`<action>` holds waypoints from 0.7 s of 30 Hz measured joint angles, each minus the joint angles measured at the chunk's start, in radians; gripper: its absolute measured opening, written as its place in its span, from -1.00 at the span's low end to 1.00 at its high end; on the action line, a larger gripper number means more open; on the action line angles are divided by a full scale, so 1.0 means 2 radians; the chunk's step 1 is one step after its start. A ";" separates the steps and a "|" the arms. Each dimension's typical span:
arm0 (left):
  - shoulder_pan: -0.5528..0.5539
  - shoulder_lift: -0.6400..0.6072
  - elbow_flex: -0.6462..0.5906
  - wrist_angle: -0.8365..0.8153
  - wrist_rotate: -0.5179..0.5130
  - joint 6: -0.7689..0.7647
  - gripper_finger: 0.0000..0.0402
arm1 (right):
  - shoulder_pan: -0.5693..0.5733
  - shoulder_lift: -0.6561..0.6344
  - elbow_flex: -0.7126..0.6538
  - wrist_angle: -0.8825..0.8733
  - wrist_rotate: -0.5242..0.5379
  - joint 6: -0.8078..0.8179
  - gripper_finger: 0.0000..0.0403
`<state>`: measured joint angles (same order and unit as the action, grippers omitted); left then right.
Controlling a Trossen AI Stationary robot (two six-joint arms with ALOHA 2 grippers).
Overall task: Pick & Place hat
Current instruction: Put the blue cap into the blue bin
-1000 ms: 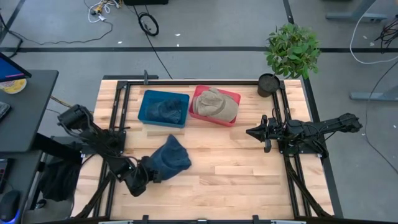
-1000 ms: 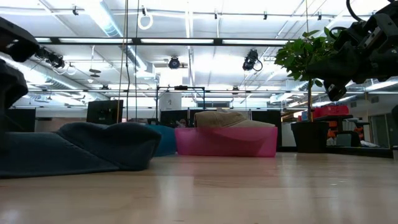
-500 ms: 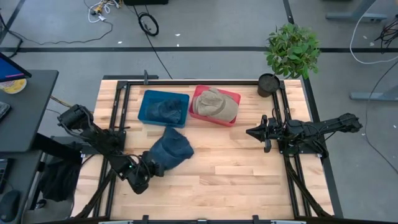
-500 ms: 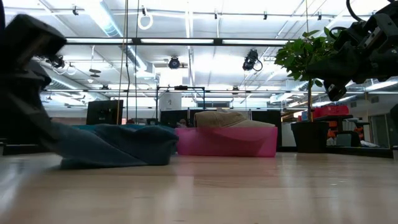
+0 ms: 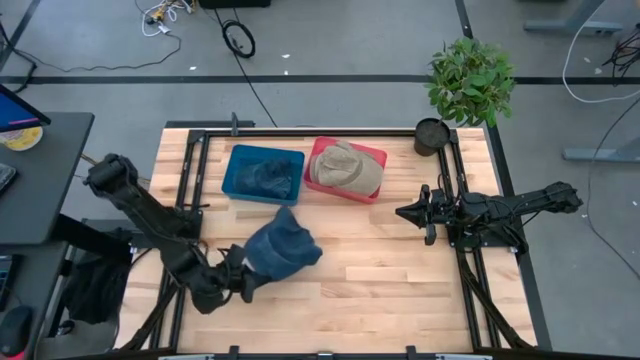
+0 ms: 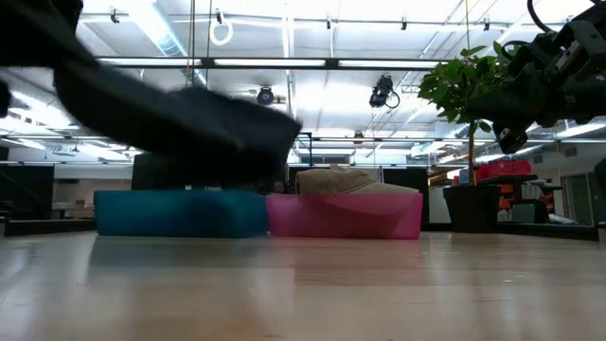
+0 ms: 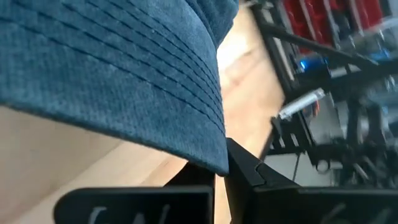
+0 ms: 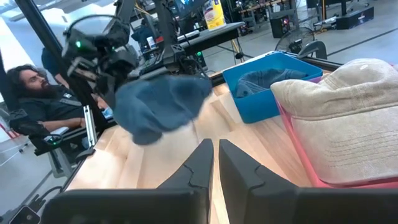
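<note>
My left gripper (image 5: 243, 277) is shut on a dark blue cap (image 5: 284, 246) over the table's near left part. In the low view the cap (image 6: 180, 123) hangs above the wood, in front of the bins. It also shows in the right wrist view (image 8: 163, 106). My right gripper (image 5: 402, 213) waits at the table's right side, above the wood, shut and empty (image 8: 215, 163). A blue bin (image 5: 263, 173) at the far side holds another blue hat. A pink bin (image 5: 345, 169) next to it holds a tan hat (image 5: 348, 167). My left gripper pinches the cap's stitched brim at its edge (image 7: 210, 152) between its two fingers. The fingers come from the table's near left side, roughly level. The cap is lifted clear of the table and juts out beyond the fingers toward the bins.
A potted plant (image 5: 468, 78) stands at the far right corner. Dark metal rails (image 5: 190, 190) run along the table's left and right sides. Bare wood (image 5: 370, 270) lies between the arms. A person (image 8: 37, 93) sits beyond the table's left edge.
My left gripper has risen with the blue cap. The cap lay flat on the wood a second ago, then its gripped end came up, and now it hangs clear of the table. It has also shifted slightly toward the bins.
</note>
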<state>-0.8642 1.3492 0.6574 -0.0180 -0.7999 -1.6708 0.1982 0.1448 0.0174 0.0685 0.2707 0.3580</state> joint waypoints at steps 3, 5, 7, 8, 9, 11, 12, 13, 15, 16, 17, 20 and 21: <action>0.004 -0.037 0.004 0.001 0.000 0.069 -0.94 | 0.000 0.000 0.000 -0.001 0.000 0.000 -0.85; 0.012 -0.064 0.004 -0.001 0.006 0.097 -0.94 | 0.000 0.000 0.000 -0.001 0.000 0.000 -0.85; 0.022 -0.097 0.004 -0.014 0.023 0.125 -0.94 | 0.000 0.000 0.000 0.000 0.000 0.000 -0.85; 0.028 -0.114 0.004 -0.021 0.032 0.136 -0.94 | 0.000 0.000 0.000 0.000 0.000 0.000 -0.85; 0.034 -0.131 0.004 -0.032 0.039 0.146 -0.94 | 0.000 0.000 0.000 0.000 0.000 0.000 -0.85; 0.048 -0.167 0.004 -0.063 0.051 0.163 -0.94 | 0.000 0.000 0.000 -0.001 0.000 0.000 -0.85; 0.057 -0.185 0.004 -0.080 0.057 0.169 -0.94 | 0.000 0.000 0.000 -0.001 0.000 0.000 -0.85; 0.068 -0.205 0.004 -0.099 0.063 0.173 -0.94 | 0.000 0.000 0.000 -0.001 0.000 0.000 -0.85; 0.093 -0.241 0.004 -0.137 0.072 0.177 -0.94 | 0.000 0.000 0.000 -0.001 0.000 0.000 -0.85; 0.106 -0.260 0.004 -0.160 0.079 0.180 -0.94 | 0.000 0.000 0.000 -0.001 0.000 0.000 -0.85; 0.120 -0.277 0.004 -0.185 0.089 0.186 -0.94 | 0.000 0.000 0.000 -0.001 0.000 0.000 -0.85; 0.167 -0.323 0.004 -0.241 0.124 0.219 -0.94 | 0.000 0.000 0.000 -0.001 0.000 0.000 -0.85; 0.186 -0.335 0.004 -0.256 0.137 0.232 -0.94 | 0.000 0.000 0.000 -0.001 0.000 0.000 -0.85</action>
<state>-0.4928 0.6784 0.6659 -0.5310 -0.5262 -1.2059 0.1982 0.1444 0.0170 0.0666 0.2707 0.3577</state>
